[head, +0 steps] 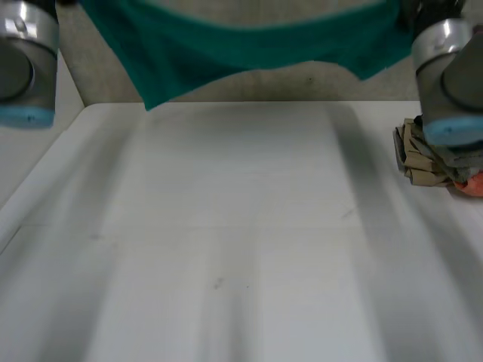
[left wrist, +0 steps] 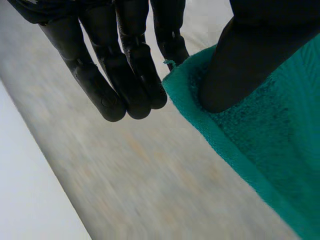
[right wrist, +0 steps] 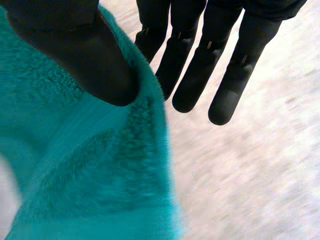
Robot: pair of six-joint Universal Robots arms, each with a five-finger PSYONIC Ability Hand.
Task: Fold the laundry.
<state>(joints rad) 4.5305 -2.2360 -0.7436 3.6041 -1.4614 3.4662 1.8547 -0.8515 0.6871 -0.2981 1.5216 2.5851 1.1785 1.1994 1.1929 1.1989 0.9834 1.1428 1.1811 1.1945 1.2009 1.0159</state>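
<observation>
At the left of the head view, the grey joint of the left arm (head: pixel 26 64) with its light-blue cap is seen beside the white table (head: pixel 241 226). A teal towel (head: pixel 249 38) is seen spread in the air between the two arms, at the far side of the table. Its lower edge hangs against the grey floor (head: pixel 302 87) beyond the table's far edge, and the lower corner on the left droops lowest.

The grip at the towel's left end is given by the left wrist view. There the left hand (left wrist: pixel 125 80) is seen with its fingers (left wrist: pixel 107 97) straight and close together. The thumb (left wrist: pixel 240 65) is pressed onto the towel just inside a corner, and the corner is pinched between it and the finger nearest the cloth. The looped pile of the towel and its hemmed edge are made out here.

The right end is given by the right wrist view. The right hand (right wrist: pixel 200 65) is seen with straight fingers (right wrist: pixel 225 100), slightly fanned. Its thumb (right wrist: pixel 85 55) is set on the towel close to the edge, and the cloth is clamped against the nearest finger. Below the thumb the towel hangs in a soft fold.

At the right of the head view, the right arm (head: pixel 449 75) is seen. Under it, a pile of laundry (head: pixel 419 154) in tan cloth lies near the table's right edge, with something orange (head: pixel 474 183) tucked against it.
</observation>
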